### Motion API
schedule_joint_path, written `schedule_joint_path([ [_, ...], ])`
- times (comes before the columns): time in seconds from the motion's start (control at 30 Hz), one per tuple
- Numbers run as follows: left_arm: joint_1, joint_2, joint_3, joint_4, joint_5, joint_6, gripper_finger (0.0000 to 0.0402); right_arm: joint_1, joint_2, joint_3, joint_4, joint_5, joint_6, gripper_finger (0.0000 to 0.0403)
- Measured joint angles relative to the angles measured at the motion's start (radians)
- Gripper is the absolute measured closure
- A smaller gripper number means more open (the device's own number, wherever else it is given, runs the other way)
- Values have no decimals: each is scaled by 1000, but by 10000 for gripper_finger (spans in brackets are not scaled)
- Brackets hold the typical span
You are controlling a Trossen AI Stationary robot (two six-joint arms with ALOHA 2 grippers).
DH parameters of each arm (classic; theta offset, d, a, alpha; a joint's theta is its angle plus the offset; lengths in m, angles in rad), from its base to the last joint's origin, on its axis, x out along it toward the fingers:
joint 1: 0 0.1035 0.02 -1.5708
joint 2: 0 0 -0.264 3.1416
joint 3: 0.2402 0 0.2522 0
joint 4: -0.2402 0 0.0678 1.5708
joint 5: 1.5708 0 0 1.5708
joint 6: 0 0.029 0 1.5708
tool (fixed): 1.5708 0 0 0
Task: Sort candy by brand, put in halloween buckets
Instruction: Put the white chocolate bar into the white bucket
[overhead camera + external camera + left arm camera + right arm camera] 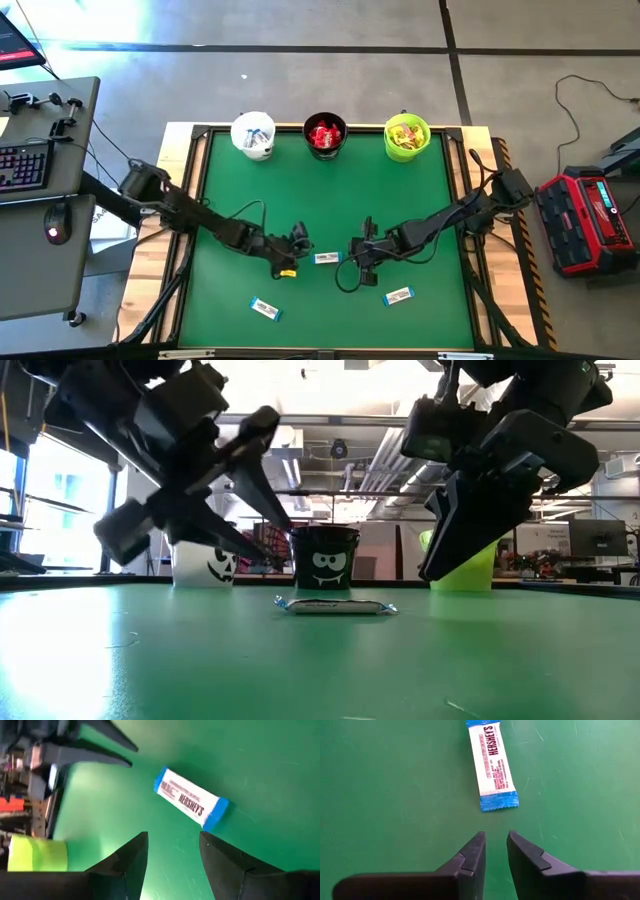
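A wide green surface (330,200) lies under my two dark arms, and three Halloween buckets stand in a row along its far edge. The white bucket (253,135) holds white-and-blue bars, the black bucket (324,136) holds red packets, and the lime green bucket (406,137) holds yellow-and-pink ones.

My left fingers (292,250) and my right fingers (361,252) hang low over the middle of the surface, facing each other. My left fingers stand apart with nothing between them. My right fingers show only a narrow gap, also gripping nothing.

Between the two lies one narrow white-and-blue bar (326,258), flat on the surface, with its blue crimped ends pointing toward each arm. It sits just ahead of my right fingers, end-on to them. Two more bars of the same kind lie nearer the front edge, one front left bar (265,309) and one front right bar (398,296). A small yellow tag sits on my left gripper.

I judge the bar light, thin and slightly bendable, with a slick wrapper that could slide on the surface. I would pinch it across its narrow width near the middle, where the filling gives firmness, not by the flimsy crimped ends.
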Motion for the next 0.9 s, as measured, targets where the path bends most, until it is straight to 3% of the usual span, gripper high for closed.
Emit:
schedule_joint_path([
  [0.27, 0, 83, 90, -132, 53, 132, 234, 5, 0, 0, -21, -3, 8, 335],
  [0.57, 11, 156, 129, -148, 48, 230, 239, 5, 0, 0, -29, -2, 6, 335],
  [0.9, 36, 176, 152, -168, 83, 270, 333, 5, 0, 0, -31, -2, 4, 335],
])
